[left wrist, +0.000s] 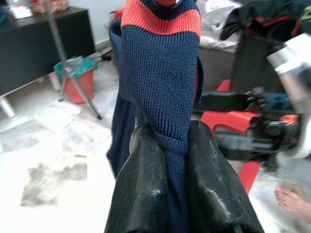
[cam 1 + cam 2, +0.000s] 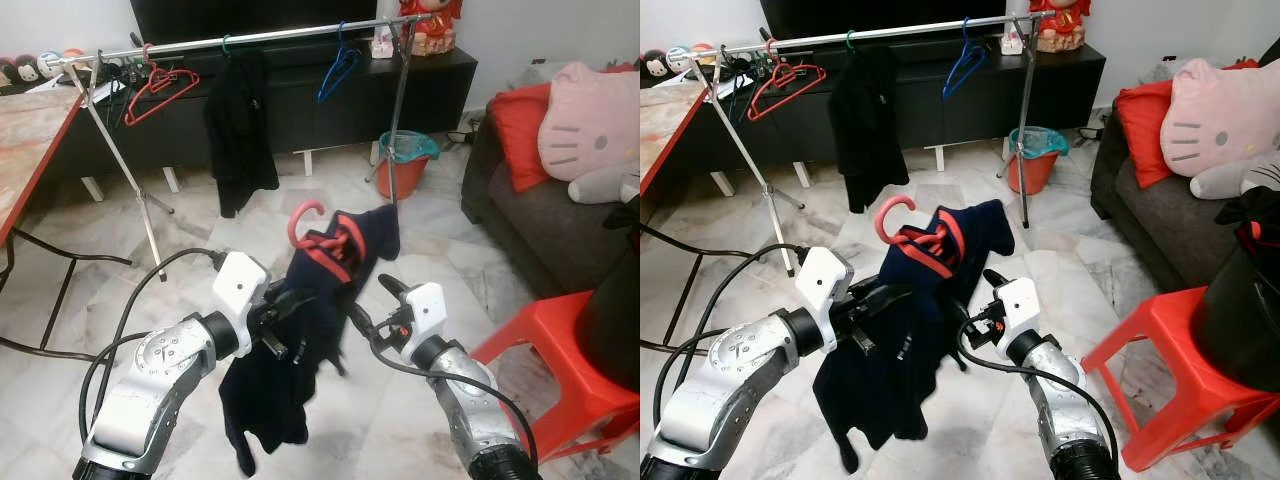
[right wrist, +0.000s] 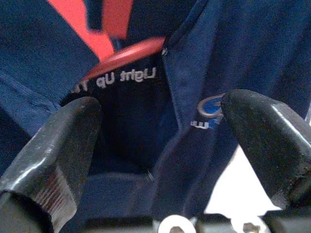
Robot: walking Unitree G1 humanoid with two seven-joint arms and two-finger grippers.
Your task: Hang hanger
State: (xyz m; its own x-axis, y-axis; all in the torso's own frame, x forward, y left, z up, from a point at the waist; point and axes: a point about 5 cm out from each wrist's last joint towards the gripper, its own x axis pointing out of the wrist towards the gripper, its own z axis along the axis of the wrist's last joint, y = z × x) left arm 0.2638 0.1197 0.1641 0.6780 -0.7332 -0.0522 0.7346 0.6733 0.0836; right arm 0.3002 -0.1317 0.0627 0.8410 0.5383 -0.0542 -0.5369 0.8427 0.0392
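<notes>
A marble floor (image 2: 330, 210) runs to a clothes rail (image 2: 250, 38) before a black cabinet, carrying a black garment (image 2: 238, 130), a red hanger and a blue hanger (image 2: 338, 72). The left tool (image 1: 175, 160) is clamped on the navy jacket (image 2: 300, 330), held up on its red hanger (image 2: 305, 225) between the arms. The right tool (image 3: 160, 145) gapes wide, just beside the jacket.

Navy jacket (image 2: 300, 330): knitted cloth, matt, ribbed weave, red knit band at collar. Red hanger (image 2: 308, 222): smooth plastic, slight sheen. Left gripper (image 1: 175, 160) fingers: glossy black. Clothes rail (image 2: 250, 38): bright polished metal. Floor (image 2: 200, 230): marble-look tile, glossy. Stool (image 2: 560, 370): smooth red plastic
</notes>
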